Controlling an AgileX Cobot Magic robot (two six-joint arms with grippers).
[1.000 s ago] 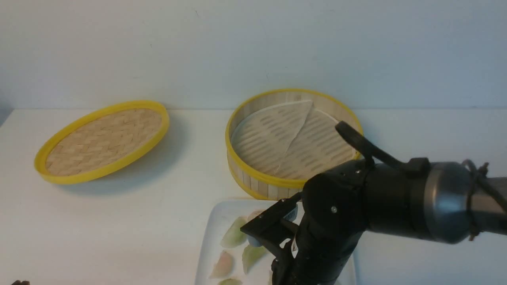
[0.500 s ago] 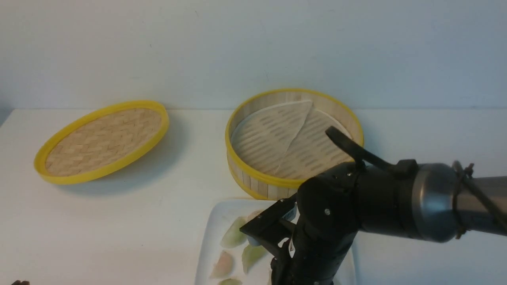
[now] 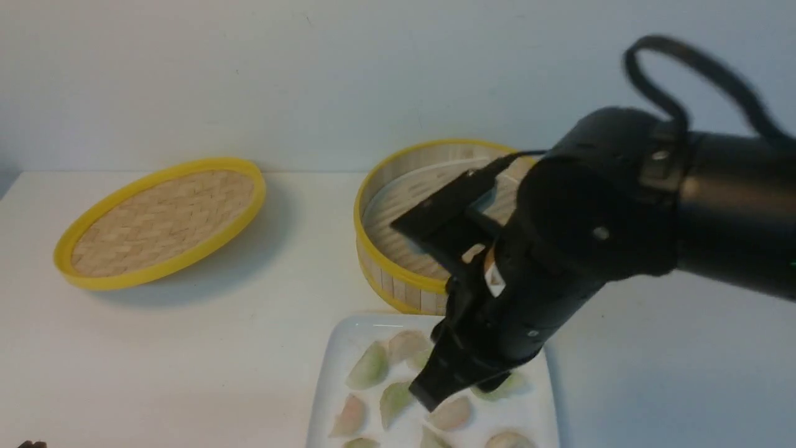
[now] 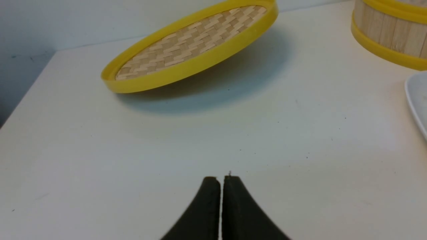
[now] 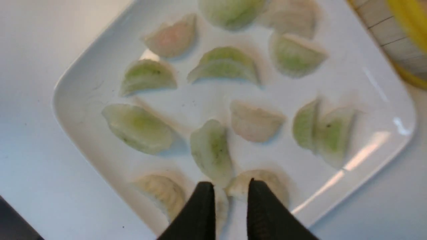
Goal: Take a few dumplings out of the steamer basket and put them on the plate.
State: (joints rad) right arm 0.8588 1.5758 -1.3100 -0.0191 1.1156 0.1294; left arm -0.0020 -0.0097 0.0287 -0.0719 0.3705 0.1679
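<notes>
**A:** Start at the far left. What about the left gripper (image 4: pixel 219 180)?

**B:** It hangs low over the table (image 3: pixel 186 348), left of the steamer basket (image 3: pixel 357 214) and nearer the robot than it. Its fingers are pressed together with nothing between them.

**A:** Next along?

**B:** The woven lid (image 3: pixel 161 221) with the yellow rim sits well to the left of the basket. It is tilted, with the side toward the basket raised.

**A:** And the basket itself?

**B:** It stands upright on the table, with a pale liner (image 3: pixel 398 205) on its slatted floor. The right arm (image 3: pixel 622 205) crosses in front of its right half.

**A:** Where are the dumplings (image 5: pixel 255 120)?

**B:** Those in view all lie on the plate (image 3: pixel 333 373), just in front of the basket on the robot's side. They are pale green, pinkish and cream. Most lie apart, and a few overlap at the edges. I cannot tell whether the plate touches the basket wall.

**A:** The right gripper (image 5: pixel 230 185)?

**B:** It is over the plate, in front of the basket and pointing down. Its fingers stand a little apart and grip nothing, and a cream dumpling lies just below the tips.
</notes>
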